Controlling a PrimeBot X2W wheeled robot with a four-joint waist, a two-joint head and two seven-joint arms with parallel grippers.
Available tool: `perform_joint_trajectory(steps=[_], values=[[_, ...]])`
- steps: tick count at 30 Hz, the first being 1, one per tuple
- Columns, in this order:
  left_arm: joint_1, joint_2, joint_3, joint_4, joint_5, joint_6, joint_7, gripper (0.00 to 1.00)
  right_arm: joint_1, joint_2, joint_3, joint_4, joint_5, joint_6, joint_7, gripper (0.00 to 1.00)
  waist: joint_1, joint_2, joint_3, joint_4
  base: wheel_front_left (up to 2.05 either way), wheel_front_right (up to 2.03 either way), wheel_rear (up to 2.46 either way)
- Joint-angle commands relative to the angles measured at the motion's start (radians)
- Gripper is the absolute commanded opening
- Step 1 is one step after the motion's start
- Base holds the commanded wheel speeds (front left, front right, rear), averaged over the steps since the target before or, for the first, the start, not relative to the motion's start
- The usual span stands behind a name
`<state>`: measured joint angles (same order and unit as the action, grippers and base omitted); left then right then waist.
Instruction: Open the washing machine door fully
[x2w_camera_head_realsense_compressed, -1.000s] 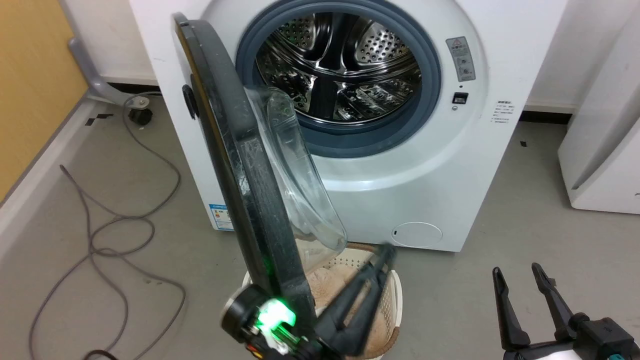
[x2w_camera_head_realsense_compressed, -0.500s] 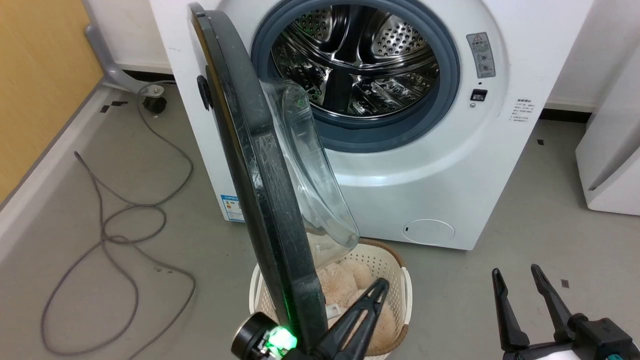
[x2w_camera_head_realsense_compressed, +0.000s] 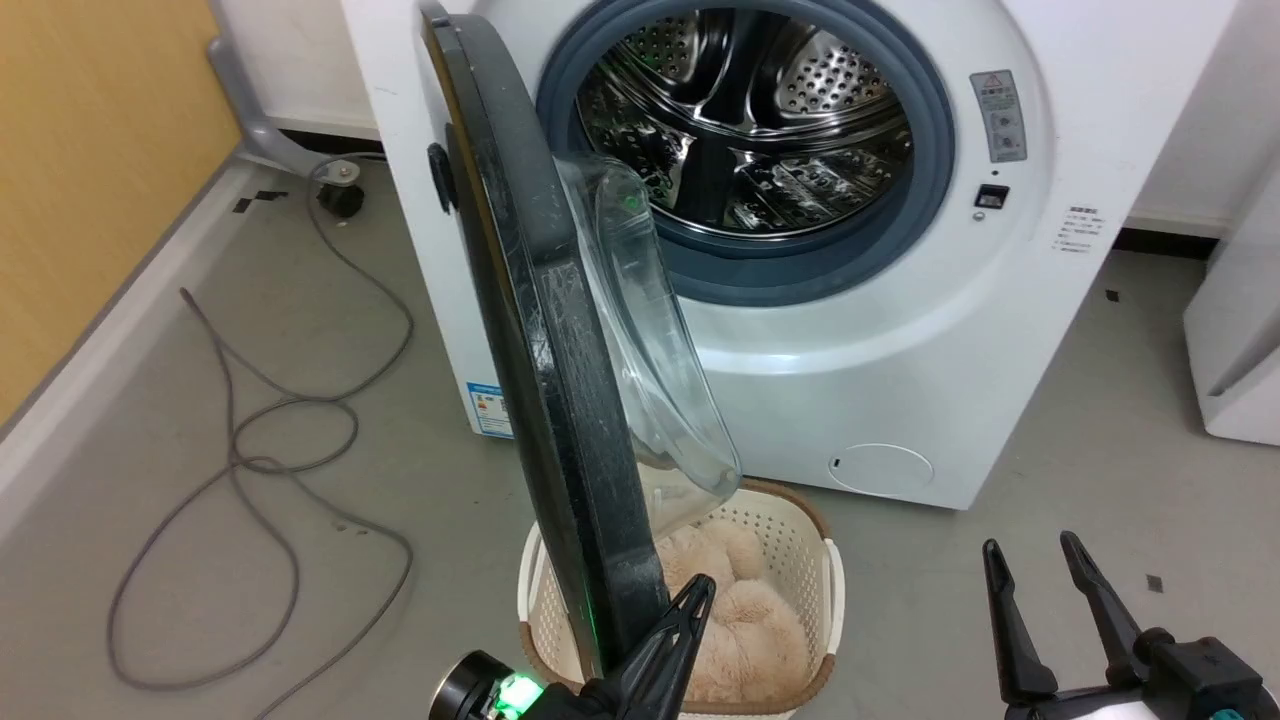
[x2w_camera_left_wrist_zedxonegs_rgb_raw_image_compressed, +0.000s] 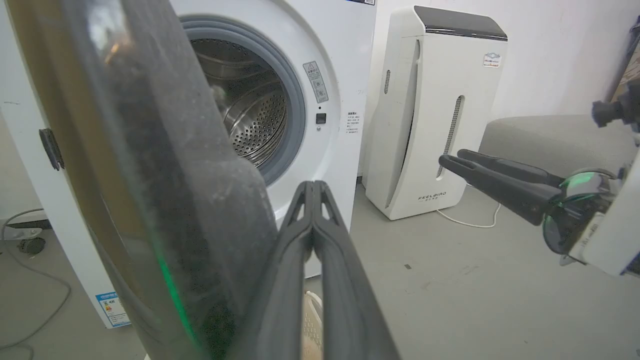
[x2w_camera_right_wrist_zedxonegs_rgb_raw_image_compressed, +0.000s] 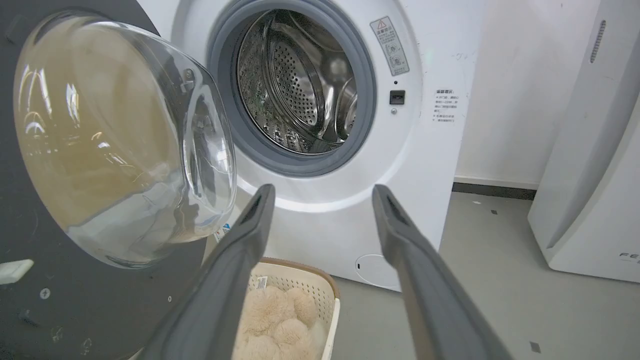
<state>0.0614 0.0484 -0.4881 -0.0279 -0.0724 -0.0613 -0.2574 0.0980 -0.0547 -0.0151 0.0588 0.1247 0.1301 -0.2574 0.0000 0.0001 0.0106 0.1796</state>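
Washing machine door (x2w_camera_head_realsense_compressed: 545, 330), large, round and glossy black with a domed clear glass bowl at its centre, stands swung out toward you from its hinge on the left of the big white boxy front-loading washing machine (x2w_camera_head_realsense_compressed: 850, 380). It shows roughly edge-on in the head view, so I judge it about halfway open. Your left gripper (x2w_camera_head_realsense_compressed: 698, 592) has its two long dark fingers pressed together, pinching nothing. It lies just right of the door's near lower rim, on the inner side; you cannot tell whether it touches. Your right gripper (x2w_camera_head_realsense_compressed: 1030, 545) is spread wide and empty, well apart at the near right.

To finish well, push with the flat side of the closed fingers against the dark inner frame near the free edge, not against the glass. Sweep left, then far, in an arc about the hinge so the contact does not slide off the rim. Stay above the cream perforated plastic basket (x2w_camera_head_realsense_compressed: 832, 575) of beige plush (x2w_camera_head_realsense_compressed: 745, 625) on the floor under the washing machine door.

Count:
- one door
- one washing machine with one perforated steel drum (x2w_camera_head_realsense_compressed: 740, 130)
- one basket
- one looping grey cable (x2w_camera_head_realsense_compressed: 245, 463) on the left floor
- one smaller white upright appliance (x2w_camera_left_wrist_zedxonegs_rgb_raw_image_compressed: 440, 100) at the right
- two grippers
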Motion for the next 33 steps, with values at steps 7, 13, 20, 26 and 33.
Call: perform_joint_trajectory(steps=[7, 13, 20, 26, 33], values=[[0.021, 0.004, 0.024, 0.010, 0.012, -0.002, -0.004, 0.00, 0.007, 0.004, 0.000, 0.010, 0.011, 0.001, -0.004, 1.00, 0.0000, -0.0001, -0.008, 0.049, 0.00, 0.00, 0.00], [0.034, 0.018, 0.045, 0.004, 0.023, 0.001, -0.004, 0.00, 0.008, 0.005, 0.004, 0.014, 0.020, 0.001, -0.004, 1.00, 0.0000, -0.0001, -0.011, 0.093, 0.00, 0.00, 0.00], [0.038, 0.037, 0.066, -0.016, 0.033, 0.003, -0.004, 0.00, 0.008, 0.005, 0.008, 0.014, 0.025, 0.001, -0.004, 1.00, 0.0000, -0.0001, -0.006, 0.151, 0.00, 0.00, 0.00], [0.053, 0.047, 0.082, -0.028, 0.032, 0.012, -0.004, 0.00, 0.005, 0.005, 0.010, 0.014, 0.028, 0.001, -0.004, 1.00, 0.0000, -0.0001, 0.002, 0.193, 0.00, 0.00, 0.00], [0.067, 0.057, 0.128, -0.045, 0.027, 0.039, -0.004, 0.00, 0.000, 0.005, 0.014, 0.015, 0.028, 0.001, -0.004, 1.00, 0.0000, -0.0001, 0.018, 0.242, 0.00, 0.00, 0.00]])
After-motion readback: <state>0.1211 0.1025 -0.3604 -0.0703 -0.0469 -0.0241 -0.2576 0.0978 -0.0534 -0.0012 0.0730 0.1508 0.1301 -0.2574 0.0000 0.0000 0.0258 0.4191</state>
